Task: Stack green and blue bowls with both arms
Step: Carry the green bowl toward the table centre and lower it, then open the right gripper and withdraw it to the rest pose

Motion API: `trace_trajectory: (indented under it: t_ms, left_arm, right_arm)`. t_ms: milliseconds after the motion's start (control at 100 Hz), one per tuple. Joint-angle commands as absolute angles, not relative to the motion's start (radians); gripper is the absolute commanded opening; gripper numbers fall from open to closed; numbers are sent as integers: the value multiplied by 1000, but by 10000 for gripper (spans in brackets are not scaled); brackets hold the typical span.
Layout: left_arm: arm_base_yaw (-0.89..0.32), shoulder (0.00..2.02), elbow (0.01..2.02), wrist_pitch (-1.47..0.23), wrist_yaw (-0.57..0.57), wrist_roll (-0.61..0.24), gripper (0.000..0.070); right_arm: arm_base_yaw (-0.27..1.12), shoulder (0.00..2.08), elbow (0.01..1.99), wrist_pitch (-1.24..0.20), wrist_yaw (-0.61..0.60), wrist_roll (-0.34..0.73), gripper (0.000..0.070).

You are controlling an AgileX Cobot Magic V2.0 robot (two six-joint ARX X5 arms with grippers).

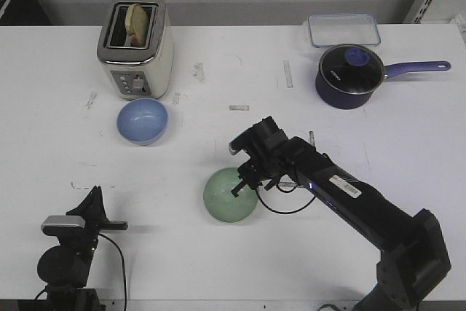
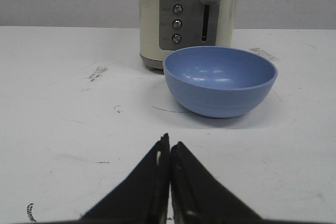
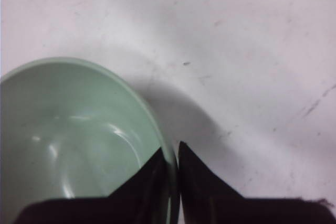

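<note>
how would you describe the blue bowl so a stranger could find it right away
Find the cream toaster with bread in its slot at the table's far left. The blue bowl sits just in front of it, empty and upright. It is pale periwinkle, whereas the similar green bowl has the right gripper clamped on its rim.

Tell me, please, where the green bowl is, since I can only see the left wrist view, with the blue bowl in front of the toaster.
Observer: The green bowl sits nearer the robot than the blue bowl, toward the table's middle.
Operator: Is the right arm on it?
Observer: Yes, the right gripper is shut on its rim, one finger inside and one outside.
Operator: Is anything in the toaster?
Observer: A slice of bread stands in the slot of the toaster.
</note>
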State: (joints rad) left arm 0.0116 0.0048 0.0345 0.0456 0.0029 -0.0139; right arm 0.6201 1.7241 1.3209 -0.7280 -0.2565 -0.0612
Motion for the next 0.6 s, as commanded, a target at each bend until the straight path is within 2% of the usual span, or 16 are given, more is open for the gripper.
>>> trace_trajectory:
  t_ms: [0,80,120,150,250,300,530,590]
  left_arm:
    - [13,3,27,61,3,-19,3]
    - [13,3,27,61,3,-19,3]
    - [13,3,27,61,3,-19,3]
    - [13,3,27,61,3,-19,3]
    - [13,3,27,61,3,-19,3]
    - [13,3,27,61,3,-19,3]
    - [13,3,27,61,3,-20,4]
    - [13,3,27,61,3,-20,4]
  right_arm:
    - [627,1752,1335,-721,-254,-80,1]
    - [627,1752,1335,-721,-255,-80,13]
    - [627,1752,1335,-722,-264,-80,48]
    - [627,1752,1335,-726,-271,-80,116]
    - [627,1751,1335,-735,-301,-79,469]
    - [627,1747,1335,-740,-309,-75,568]
    - [625,1657,1347,-744,-312,-68,575]
    - [619,1613,1358,-741,-313,-67,554]
